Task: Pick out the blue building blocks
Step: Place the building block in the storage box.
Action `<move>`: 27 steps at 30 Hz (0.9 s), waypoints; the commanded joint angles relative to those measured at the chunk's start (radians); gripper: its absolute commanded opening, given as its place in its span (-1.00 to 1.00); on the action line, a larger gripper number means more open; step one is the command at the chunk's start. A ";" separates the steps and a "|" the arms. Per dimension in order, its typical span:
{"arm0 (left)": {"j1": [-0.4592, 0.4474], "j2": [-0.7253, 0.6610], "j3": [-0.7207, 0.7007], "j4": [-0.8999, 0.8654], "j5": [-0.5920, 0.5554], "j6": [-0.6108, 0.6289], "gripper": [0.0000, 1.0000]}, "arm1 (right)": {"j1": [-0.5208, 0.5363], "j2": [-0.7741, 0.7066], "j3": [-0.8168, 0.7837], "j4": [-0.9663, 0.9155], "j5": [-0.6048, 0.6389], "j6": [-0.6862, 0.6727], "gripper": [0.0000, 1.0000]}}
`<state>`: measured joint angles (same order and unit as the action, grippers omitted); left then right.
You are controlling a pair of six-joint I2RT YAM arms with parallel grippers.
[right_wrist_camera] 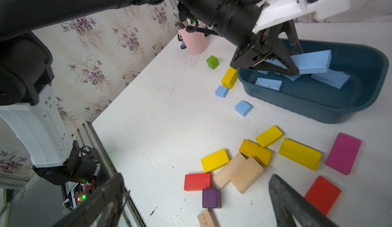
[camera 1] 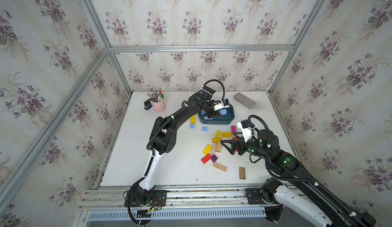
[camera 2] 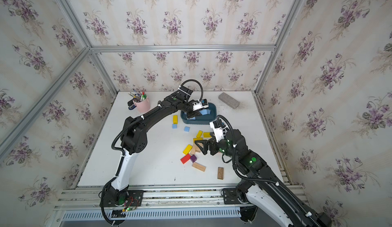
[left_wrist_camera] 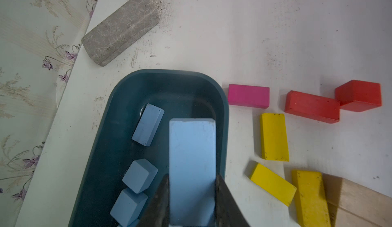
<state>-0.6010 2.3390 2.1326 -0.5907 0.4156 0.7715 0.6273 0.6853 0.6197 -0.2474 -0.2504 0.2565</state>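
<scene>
As we see in both top views, the left end effector (camera 1: 217,114) hangs over the teal tub (camera 1: 220,122), and two blue cubes (camera 1: 192,126) (camera 1: 204,128) lie on the bench (camera 1: 169,162) near it. In the left wrist view its jaws clamp a blue brick (left_wrist_camera: 192,162) above more blue building blocks (left_wrist_camera: 147,124) inside the tub. In the right wrist view the right end effector (right_wrist_camera: 196,179) gapes wide and empty above the mixed blocks (right_wrist_camera: 255,151).

In both top views the white tabletop (camera 1: 169,168) carries a pink pen cup (camera 1: 158,105) at its upper left, a grey slab (camera 1: 244,100) at its upper right and a teal tub (camera 1: 218,122) between them. Two loose blue building blocks (camera 1: 192,126) lie below-left of the tub. Yellow, red, purple and wooden blocks (camera 1: 214,149) are scattered right of centre.
</scene>
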 commanded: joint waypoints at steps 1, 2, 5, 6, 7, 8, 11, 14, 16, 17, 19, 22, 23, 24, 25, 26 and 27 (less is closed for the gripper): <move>0.001 0.042 0.052 -0.016 0.007 0.022 -0.57 | 0.000 -0.032 -0.022 0.067 -0.001 -0.035 1.00; 0.001 0.055 0.067 -0.016 0.006 0.021 -0.55 | 0.000 -0.040 -0.027 0.073 0.000 -0.040 0.99; 0.001 0.089 0.101 -0.016 0.011 0.019 -0.48 | 0.000 -0.051 -0.039 0.082 -0.005 -0.060 0.99; 0.000 0.098 0.112 -0.016 0.008 0.015 -0.45 | 0.000 -0.050 -0.042 0.084 -0.005 -0.064 0.99; 0.000 0.107 0.121 -0.016 0.004 0.012 -0.43 | -0.001 -0.049 -0.044 0.085 -0.004 -0.064 0.99; 0.000 0.116 0.129 -0.016 0.002 0.009 -0.42 | -0.001 -0.048 -0.045 0.085 -0.002 -0.066 0.99; 0.000 0.138 0.142 -0.016 -0.006 0.005 -0.38 | 0.000 -0.035 -0.046 0.086 -0.004 -0.066 0.99; -0.003 0.156 0.144 -0.015 -0.004 0.005 -0.35 | -0.001 -0.023 -0.045 0.086 -0.001 -0.066 0.99; -0.006 0.165 0.148 -0.016 -0.004 0.004 -0.33 | -0.002 -0.016 -0.045 0.087 0.001 -0.066 0.99; -0.009 0.171 0.150 -0.015 -0.004 0.005 -0.31 | -0.001 -0.013 -0.046 0.088 0.000 -0.065 0.99; -0.012 0.182 0.157 -0.016 -0.008 0.002 -0.27 | -0.001 -0.009 -0.045 0.091 0.002 -0.063 0.99; -0.019 0.206 0.175 -0.015 -0.023 -0.004 -0.26 | -0.001 -0.007 -0.048 0.092 0.005 -0.062 1.00; -0.020 0.213 0.180 -0.015 -0.024 -0.006 -0.25 | -0.001 -0.008 -0.048 0.092 0.006 -0.060 0.99; -0.022 0.220 0.185 -0.015 -0.027 -0.009 -0.24 | -0.002 -0.007 -0.050 0.091 0.009 -0.061 0.99; -0.023 0.224 0.191 -0.015 -0.028 -0.008 -0.21 | -0.001 -0.007 -0.049 0.088 0.009 -0.061 0.99; -0.026 0.227 0.193 -0.015 -0.033 -0.009 -0.18 | -0.001 -0.007 -0.049 0.087 0.008 -0.063 0.99; -0.027 0.227 0.197 -0.015 -0.041 -0.011 -0.14 | -0.001 -0.007 -0.050 0.087 0.009 -0.063 0.99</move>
<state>-0.6239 2.5629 2.3157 -0.6083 0.3840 0.7567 0.6270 0.6769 0.5716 -0.1974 -0.2508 0.2054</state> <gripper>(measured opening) 0.422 0.997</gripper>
